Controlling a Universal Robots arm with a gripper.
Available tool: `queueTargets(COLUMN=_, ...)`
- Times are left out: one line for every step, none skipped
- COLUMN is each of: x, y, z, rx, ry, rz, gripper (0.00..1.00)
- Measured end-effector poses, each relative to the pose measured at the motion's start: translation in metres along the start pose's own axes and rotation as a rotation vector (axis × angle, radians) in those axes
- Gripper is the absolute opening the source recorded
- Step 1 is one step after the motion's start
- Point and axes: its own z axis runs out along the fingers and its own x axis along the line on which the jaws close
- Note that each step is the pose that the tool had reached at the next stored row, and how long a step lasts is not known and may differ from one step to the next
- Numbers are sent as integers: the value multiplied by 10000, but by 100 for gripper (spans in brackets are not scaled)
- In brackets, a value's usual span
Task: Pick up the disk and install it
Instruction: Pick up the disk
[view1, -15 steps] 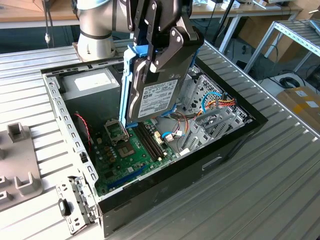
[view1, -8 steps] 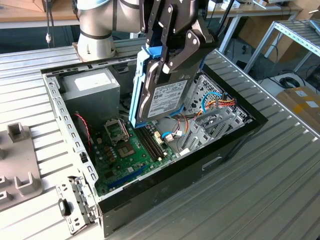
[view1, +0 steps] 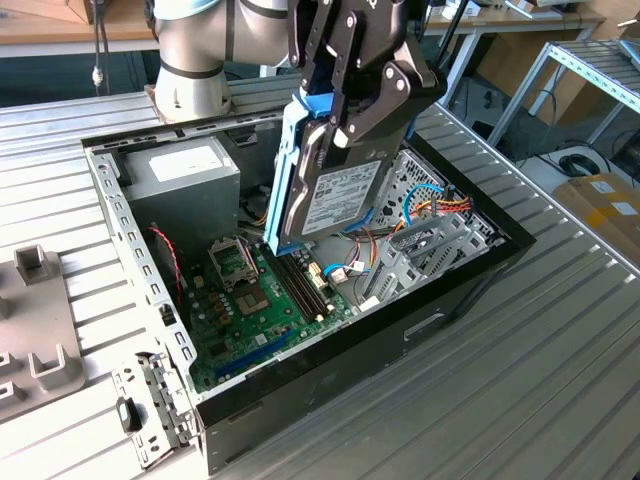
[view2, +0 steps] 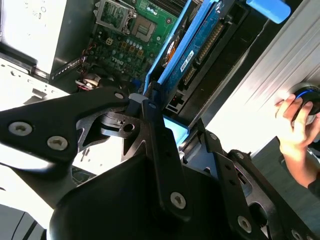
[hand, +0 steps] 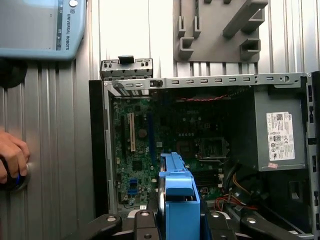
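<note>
The fingers (view1: 372, 105) are clamped on the upper end of the disk (view1: 335, 190), gripping it by its blue frame, in the upper middle of the exterior view. The disk hangs on edge, tilted, with its white label facing the camera and its lower end over the motherboard (view1: 245, 310), inside the outline of the open case (view1: 300, 390). Whether that lower end touches anything below cannot be told. In the second wrist view the black fingers (view2: 155, 145) close around the disk (view2: 200, 45), whose dark blue circuit side and blue rail show. In the first wrist view the blue frame (hand: 179, 200) stands between the fingers (hand: 140, 225).

At the exterior view's left inside the case sits a grey box (view1: 185, 190) with a white sticker. A metal cage (view1: 430, 250) with coloured cables stands at the exterior view's right. The case rests on a ribbed metal table (view1: 480, 400). A person's hand (hand: 10, 155) rests on the table beside the case.
</note>
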Motion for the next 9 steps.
queueTargets(x=2, y=-10, z=1, rx=0, ry=0, rz=0, gripper=37)
queueTargets(x=4, y=-18, z=1, rx=0, ry=0, rz=0, gripper=37)
queueTargets(x=6, y=-26, z=1, rx=0, ry=0, rz=0, gripper=37)
queueTargets(x=9, y=-39, z=2, rx=0, ry=-1, rz=1, gripper=37)
queueTargets(x=12, y=-54, z=2, rx=0, ry=0, rz=0, gripper=37)
queueTargets(x=14, y=-62, z=3, rx=0, ry=0, rz=0, gripper=37)
queueTargets(x=15, y=-69, z=3, rx=0, ry=0, rz=0, gripper=37)
queueTargets(x=17, y=-77, z=3, rx=0, ry=0, rz=0, gripper=37)
queueTargets(x=18, y=-85, z=3, rx=0, ry=0, rz=0, gripper=37)
